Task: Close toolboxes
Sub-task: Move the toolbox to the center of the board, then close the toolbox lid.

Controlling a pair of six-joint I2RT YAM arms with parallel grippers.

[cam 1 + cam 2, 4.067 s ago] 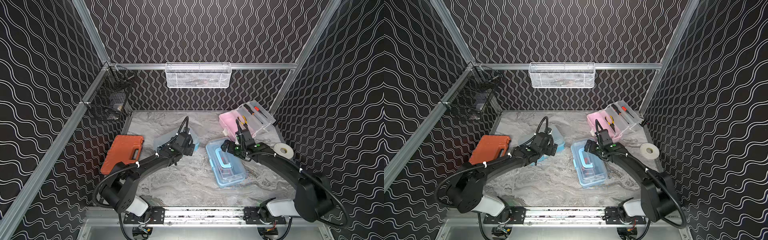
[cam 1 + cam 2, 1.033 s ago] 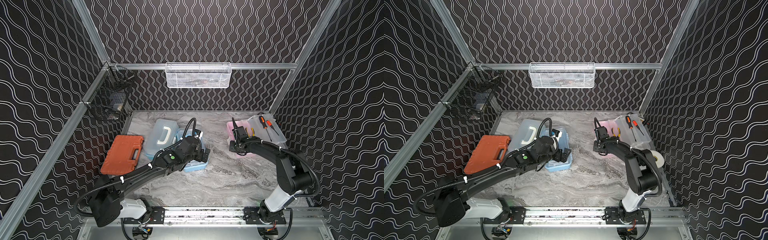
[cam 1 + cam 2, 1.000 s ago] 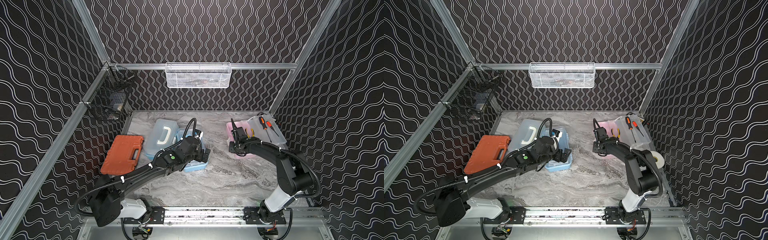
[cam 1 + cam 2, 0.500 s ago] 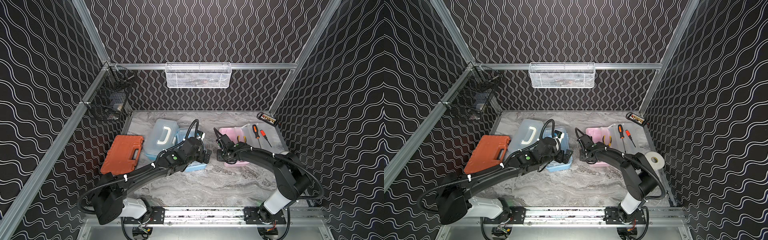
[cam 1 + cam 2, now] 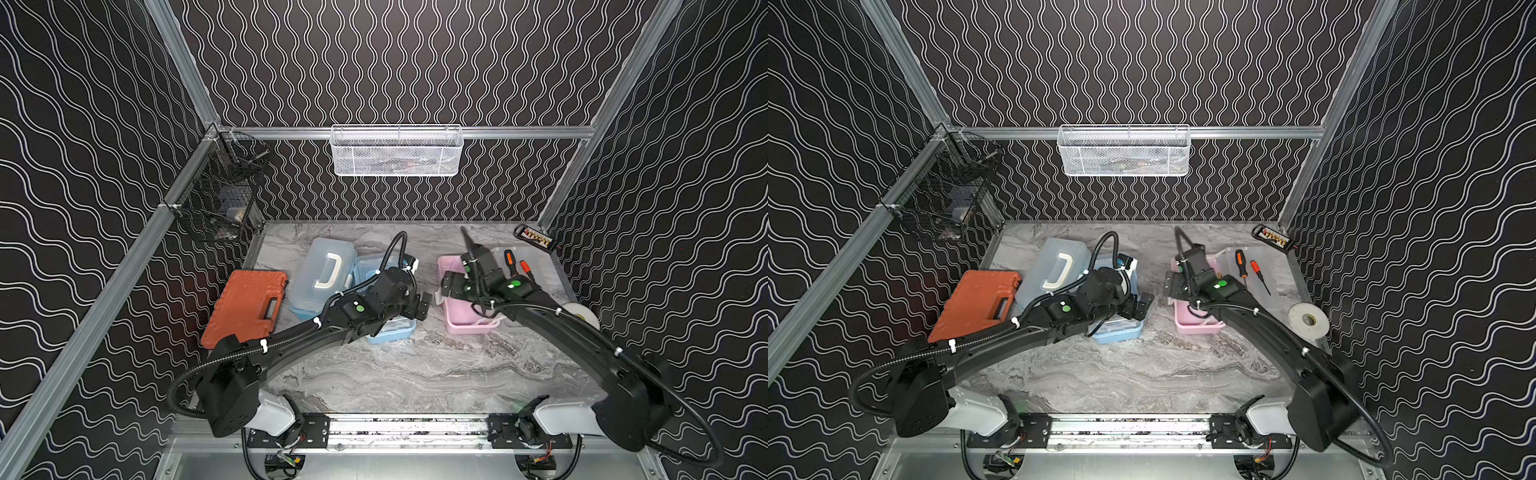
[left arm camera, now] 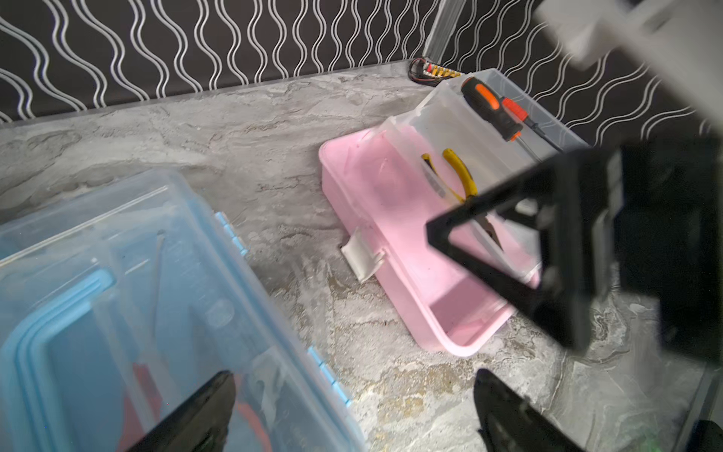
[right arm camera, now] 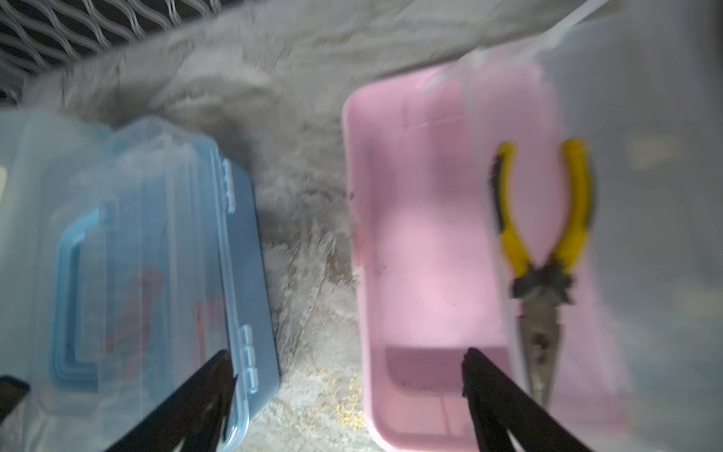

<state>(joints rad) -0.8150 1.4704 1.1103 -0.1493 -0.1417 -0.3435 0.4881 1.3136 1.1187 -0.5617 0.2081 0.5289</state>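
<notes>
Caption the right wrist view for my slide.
Open right gripper looking down on a blue toolbox with its lid down and an open pink toolbox holding yellow-handled pliers.

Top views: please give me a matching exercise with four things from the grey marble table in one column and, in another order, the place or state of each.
1. pink plastic toolbox
2. flat orange hard case
3. white tape roll
4. two orange-and-black screwdrivers

A. lying in the clear lid
B. closed, farthest to the robot's left
C. open, lid folded back
D. flat, farthest to the robot's right

Pairs: 1-C, 2-B, 3-D, 4-A.
</notes>
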